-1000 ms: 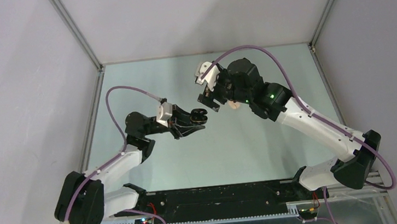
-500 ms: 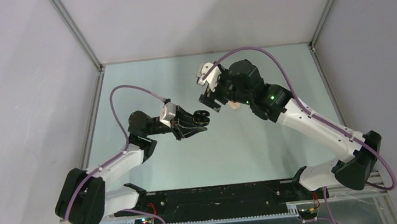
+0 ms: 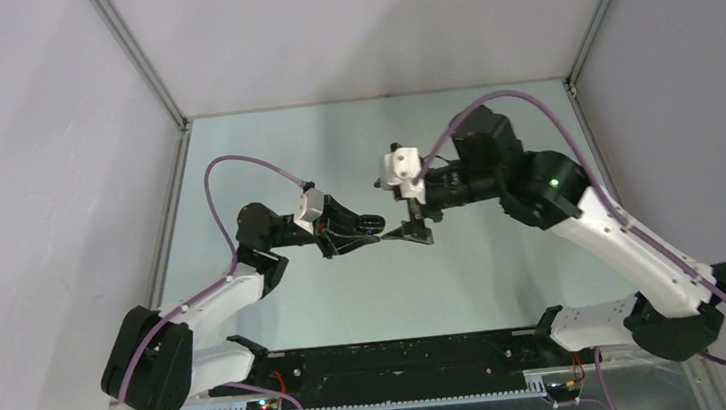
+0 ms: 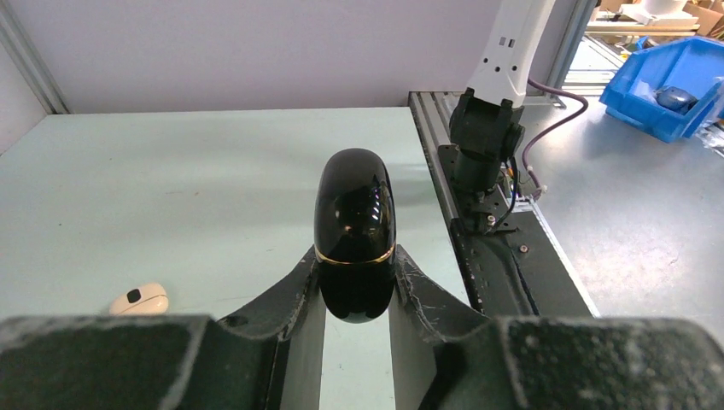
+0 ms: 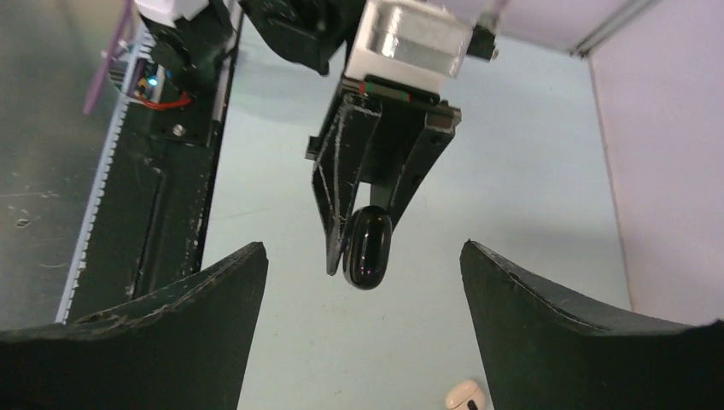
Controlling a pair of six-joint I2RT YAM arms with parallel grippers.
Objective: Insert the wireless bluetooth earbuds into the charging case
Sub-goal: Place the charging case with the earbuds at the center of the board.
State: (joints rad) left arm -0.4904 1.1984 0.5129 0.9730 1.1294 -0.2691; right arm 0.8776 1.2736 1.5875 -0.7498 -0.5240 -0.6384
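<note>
The left pincer point(image 4: 356, 272) grips the case point(image 4: 355, 205) by its lower end only, above the bench point(image 4: 171, 188). The right pincer point(image 5: 363, 256), wide open, faces the case; a push there could twist the slick shell loose. The case is glossy black, shut, gold-seamed. No earbuds show.

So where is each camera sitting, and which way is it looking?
Top camera: above and behind the arms, looking down at the table; both arms show, left end effector near right end effector.
Left wrist: on the left arm, looking along the left fingers at the black case they pinch.
Right wrist: on the right arm, looking between open right fingers at the left end effector.
Both wrist views share the black case and a white case.
</note>
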